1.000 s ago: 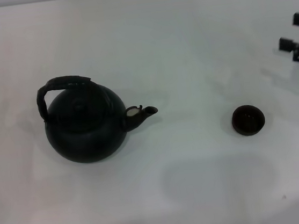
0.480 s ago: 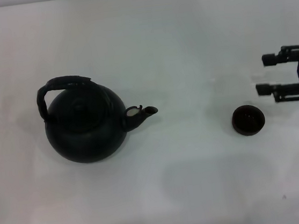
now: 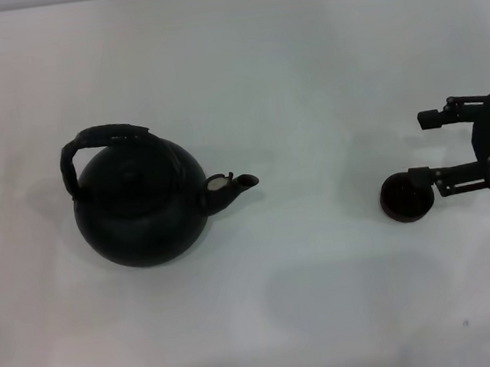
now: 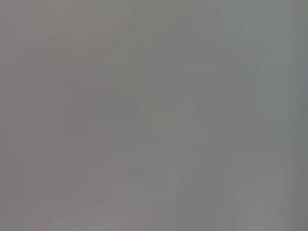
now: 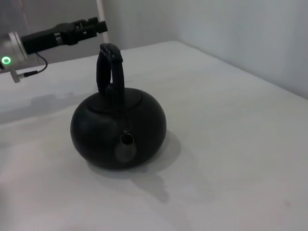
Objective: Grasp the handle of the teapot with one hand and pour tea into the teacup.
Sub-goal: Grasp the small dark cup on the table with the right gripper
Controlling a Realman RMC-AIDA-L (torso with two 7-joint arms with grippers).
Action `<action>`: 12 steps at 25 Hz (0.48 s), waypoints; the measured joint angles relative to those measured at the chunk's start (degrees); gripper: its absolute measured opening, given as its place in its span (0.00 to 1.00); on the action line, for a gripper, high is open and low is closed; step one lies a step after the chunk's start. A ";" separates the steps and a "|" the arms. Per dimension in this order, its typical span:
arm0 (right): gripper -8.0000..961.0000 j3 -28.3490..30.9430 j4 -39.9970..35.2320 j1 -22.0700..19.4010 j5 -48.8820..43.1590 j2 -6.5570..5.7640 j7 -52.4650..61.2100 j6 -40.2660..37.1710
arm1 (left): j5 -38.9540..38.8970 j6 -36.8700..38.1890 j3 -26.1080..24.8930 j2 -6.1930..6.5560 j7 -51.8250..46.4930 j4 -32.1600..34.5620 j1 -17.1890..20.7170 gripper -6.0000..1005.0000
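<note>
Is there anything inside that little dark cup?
The teacup looks dark inside; no liquid is evident, though I cannot be certain. The right end effector, open, has one finger across the rim, hiding that side of the interior.

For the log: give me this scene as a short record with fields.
surface: white table
teapot: upright on the robot's left side, lid on, spout aimed toward the teacup
handle: arched over the teapot, nothing gripping it
teacup: upright on the right side, well apart from the teapot
right claw: open, in from the right edge, one finger overlapping the teacup, the other beyond it
left claw: in the air beyond the teapot, seen only in the right wrist view
</note>
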 joint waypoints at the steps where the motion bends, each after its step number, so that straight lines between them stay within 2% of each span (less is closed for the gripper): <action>1: 0.91 -0.09 0.18 0.01 -0.01 0.00 -0.34 -0.20 | 0.01 0.00 0.00 0.00 0.03 -0.01 0.02 0.72; 12: 0.91 -3.83 0.74 0.06 -1.59 0.00 -0.30 -2.89 | 0.71 -0.10 0.22 -0.20 0.13 -0.54 0.74 0.72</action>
